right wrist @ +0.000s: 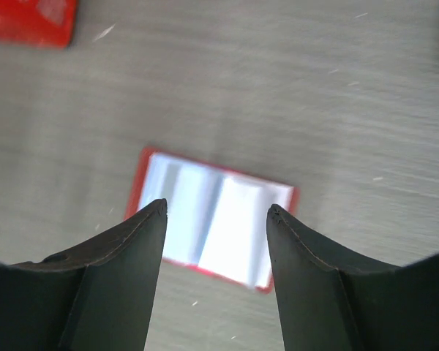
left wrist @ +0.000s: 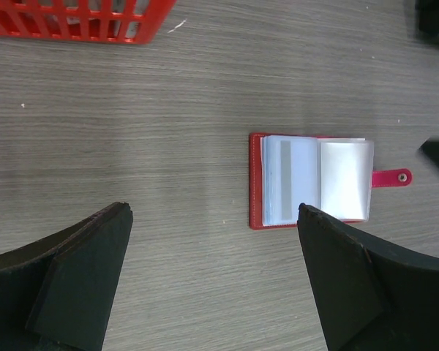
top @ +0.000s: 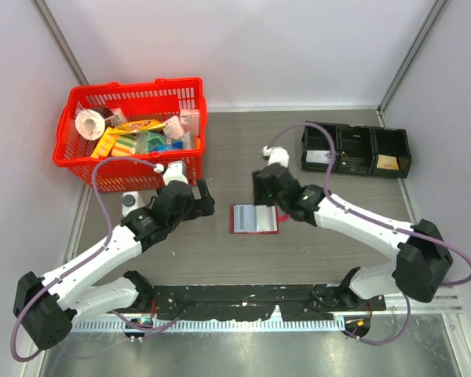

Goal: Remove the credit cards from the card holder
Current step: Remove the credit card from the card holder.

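- Red leather-look card holder (top: 255, 219) lies spread open and flat on the grey wood-grain table (top: 220, 259), near the middle, between the two arms.
- Its inner pages are pale blue-white sleeves. One page shows a grey stripe that looks like a card (left wrist: 287, 181) tucked inside. I cannot count the credit cards.
- A small red snap tab (left wrist: 391, 178) sticks out from the holder's right edge.
- The right gripper (top: 261, 190) hangs over the holder's far right corner with its two dark fingers (right wrist: 135, 248) set moderately apart. Nothing sits between them, and the holder shows through the gap in the blurred wrist view.
- The left gripper (top: 206, 196) sits just left of the holder, apart from it. Its fingers (left wrist: 88, 256) are spread as wide as they go and hold nothing.
- A big red plastic basket (top: 133, 85) stands at the far left, packed with packets and rolls.
- A row of black bins (top: 357, 149) sits at the far right of the table.
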